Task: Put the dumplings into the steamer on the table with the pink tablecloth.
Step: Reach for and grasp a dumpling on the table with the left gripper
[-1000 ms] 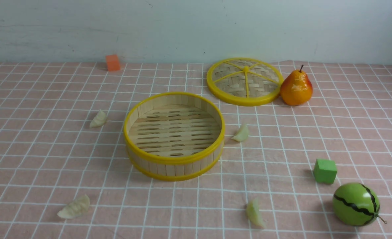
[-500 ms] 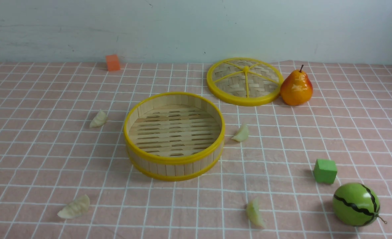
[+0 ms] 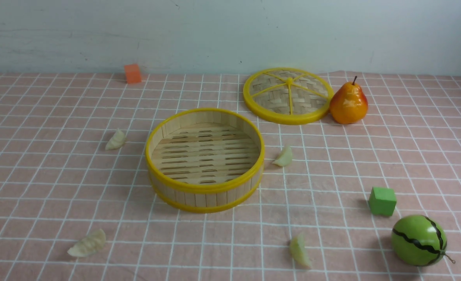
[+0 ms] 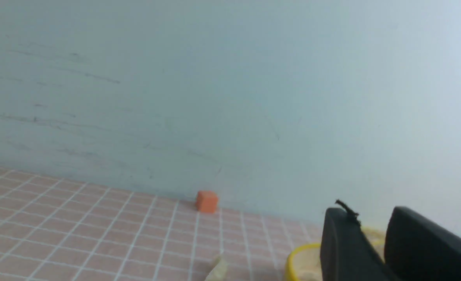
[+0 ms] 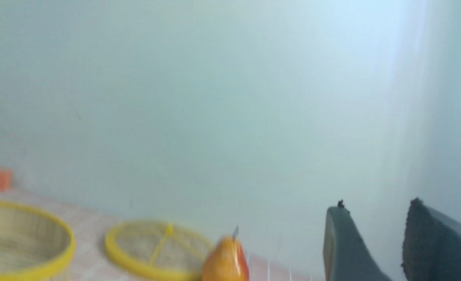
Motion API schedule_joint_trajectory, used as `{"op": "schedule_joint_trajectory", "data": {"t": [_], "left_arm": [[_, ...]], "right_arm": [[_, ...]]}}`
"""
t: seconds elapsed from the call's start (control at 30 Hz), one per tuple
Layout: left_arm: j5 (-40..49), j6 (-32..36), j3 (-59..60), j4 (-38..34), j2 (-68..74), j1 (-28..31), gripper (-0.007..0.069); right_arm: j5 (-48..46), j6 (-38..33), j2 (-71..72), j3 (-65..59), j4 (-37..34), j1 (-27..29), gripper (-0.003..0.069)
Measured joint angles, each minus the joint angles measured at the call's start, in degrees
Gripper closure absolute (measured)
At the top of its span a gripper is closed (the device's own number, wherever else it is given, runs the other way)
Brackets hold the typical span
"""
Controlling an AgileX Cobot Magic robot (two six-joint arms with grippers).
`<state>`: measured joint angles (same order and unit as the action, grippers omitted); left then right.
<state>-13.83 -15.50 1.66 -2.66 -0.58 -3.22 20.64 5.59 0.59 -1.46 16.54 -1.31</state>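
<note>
changing: nothing on the table is seen moved since a second ago.
dumplings: four are scattered around the steamer, none inside.
left gripper: parted slightly, empty.
right gripper: parted, empty.
task: no pick is begun yet.

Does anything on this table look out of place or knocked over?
Nothing is spilled or broken. The four dumplings lie scattered on the cloth around the empty steamer; its lid lies apart at the back, beside the pear. That looks like a starting layout, not an accident.
</note>
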Motion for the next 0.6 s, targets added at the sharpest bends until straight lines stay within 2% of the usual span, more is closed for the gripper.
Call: {"op": "schedule_joint_trajectory", "data": {"t": [0.07,0.13,0.2,0.27,0.3,0.33,0.37,0.43,0.5,0.6], "left_arm": [[-1.12,-2.84,0.00,-1.61,0.00,0.00,0.0461],[-1.77,-9.87,-0.36,-3.90,0.00,0.00,0.0474],[1.15,-12.33,-3.16,-4.42,0.40,0.07,0.0526],[3.26,-11.96,-6.93,-3.98,2.19,0.07,0.0582],[5.66,-10.10,-12.28,-2.89,5.89,0.07,0.0639],[5.97,-9.76,-12.97,-2.62,7.01,0.07,0.0638],[7.98,-7.18,-19.04,-1.84,12.11,0.07,0.0638],[8.23,-5.17,-24.38,-1.45,19.33,0.07,0.0638],[8.05,-4.79,-27.17,-1.45,24.74,0.07,0.0638],[11.14,-4.18,-32.77,-1.38,37.02,0.07,0.0638]], "right_arm": [[3.84,0.39,0.00,0.00,0.39,0.00,0.0420],[8.18,1.79,0.00,0.00,0.45,0.00,0.0420],[8.74,2.57,0.00,0.20,-1.19,0.00,0.0428],[8.50,2.69,-0.29,1.54,-2.99,0.00,0.0447],[8.05,2.76,-1.69,3.82,-5.76,0.00,0.0483],[8.04,2.78,-1.95,4.64,-6.54,0.00,0.0489],[6.81,2.83,-5.09,8.27,-9.50,0.00,0.0553],[4.54,2.83,-9.86,12.99,-11.93,0.00,0.0636],[2.30,2.55,-13.77,16.29,-12.87,0.00,0.0668],[-4.15,1.17,-22.31,20.56,-13.14,0.00,0.0674]]}}
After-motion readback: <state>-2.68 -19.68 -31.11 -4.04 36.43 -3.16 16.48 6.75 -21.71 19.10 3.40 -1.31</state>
